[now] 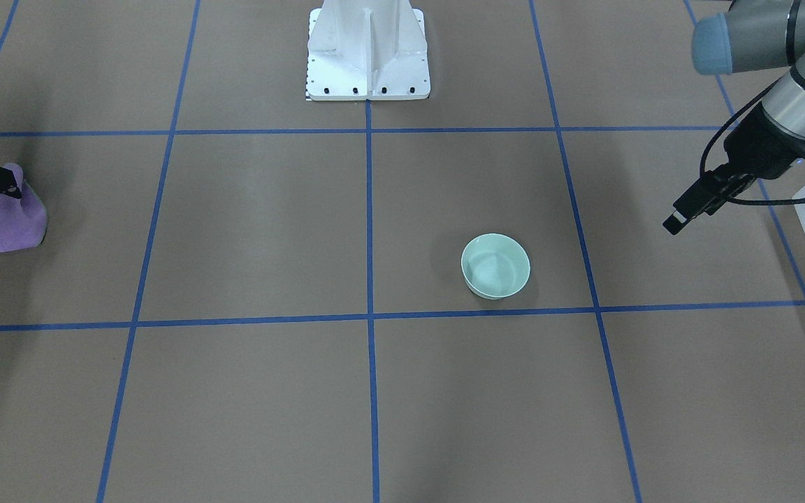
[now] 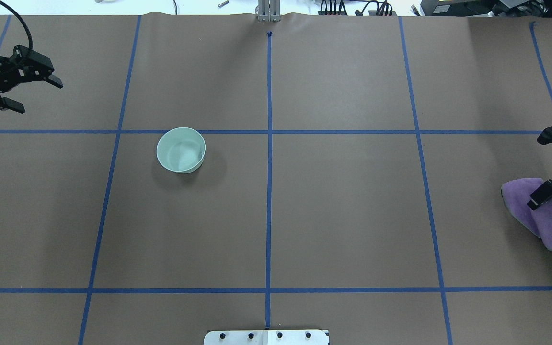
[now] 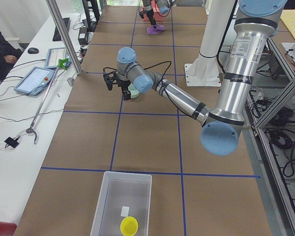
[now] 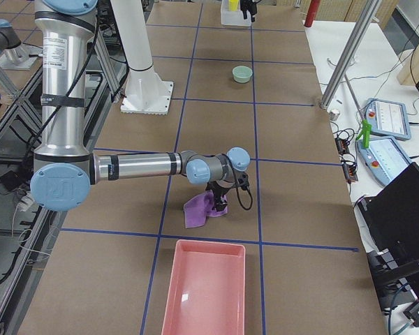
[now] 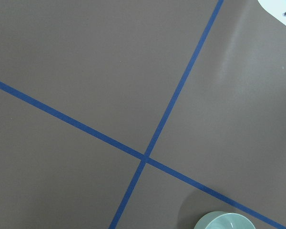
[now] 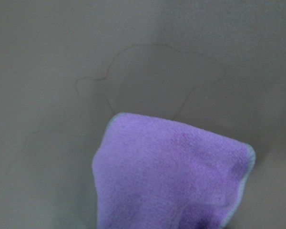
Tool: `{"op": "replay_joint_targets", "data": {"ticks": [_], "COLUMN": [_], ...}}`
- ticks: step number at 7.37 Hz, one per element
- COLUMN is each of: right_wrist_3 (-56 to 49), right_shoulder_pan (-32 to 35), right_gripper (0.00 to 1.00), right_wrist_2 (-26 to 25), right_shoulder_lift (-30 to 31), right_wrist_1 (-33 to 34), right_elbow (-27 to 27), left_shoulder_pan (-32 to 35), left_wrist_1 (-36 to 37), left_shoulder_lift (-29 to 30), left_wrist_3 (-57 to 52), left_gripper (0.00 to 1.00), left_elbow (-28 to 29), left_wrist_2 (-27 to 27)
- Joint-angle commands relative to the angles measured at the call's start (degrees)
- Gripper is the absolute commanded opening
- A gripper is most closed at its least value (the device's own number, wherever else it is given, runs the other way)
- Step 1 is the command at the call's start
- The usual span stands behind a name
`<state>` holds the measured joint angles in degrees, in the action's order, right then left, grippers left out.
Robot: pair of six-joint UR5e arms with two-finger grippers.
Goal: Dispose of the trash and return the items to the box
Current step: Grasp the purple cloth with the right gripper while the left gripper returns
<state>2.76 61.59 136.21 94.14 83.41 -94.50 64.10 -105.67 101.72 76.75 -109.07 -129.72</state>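
The pale mint-green bowl [image 2: 180, 149] stands upright on the brown table, also seen at the bowl [image 1: 495, 265] and at the lower edge of the left wrist view, bowl [image 5: 224, 222]. My left gripper [image 2: 36, 95] hovers open and holds nothing, to the far left of the bowl. The yellow cup [image 3: 129, 226] sits inside the translucent box [image 3: 104, 206] at the table's left end. My right gripper [image 2: 540, 168] is open at the right edge, one finger over a crumpled purple cloth [image 2: 551, 225]. That cloth [image 6: 171, 176] fills the lower right wrist view.
A pink tray [image 4: 202, 296] lies at the table's right end, just beyond the cloth. The white robot pedestal [image 1: 367, 52] stands at mid-table on the robot's side. Blue tape lines grid the table. A person's arm and tablets [image 3: 37, 78] are at a side desk.
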Motion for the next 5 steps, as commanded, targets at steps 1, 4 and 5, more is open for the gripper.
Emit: {"op": "replay_joint_targets", "data": {"ticks": [1,4,5], "right_wrist_3": [-0.04,0.23,0.14], "right_shoulder_pan": [-0.07,8.06,12.45], "right_gripper": [0.0,0.0,0.0], "right_wrist_2": [-0.59,0.36,1.41], "right_shoulder_lift": [-0.63,-0.19,-0.19], "right_wrist_1": [-0.53,0.43,2.35], "right_elbow": [-0.77,-6.66,-7.71], "left_shoulder_pan": [-0.38,-6.6,-8.54], "left_wrist_1": [0.03,-0.14,-0.67], "left_shoulder_lift": [-0.12,-0.21,-0.12], "left_wrist_3": [0.6,2.51,2.88], "left_gripper": [0.98,0.95,0.95], "left_elbow": [-0.17,0.79,1.4], "left_wrist_2": [-0.01,4.18,4.56]}}
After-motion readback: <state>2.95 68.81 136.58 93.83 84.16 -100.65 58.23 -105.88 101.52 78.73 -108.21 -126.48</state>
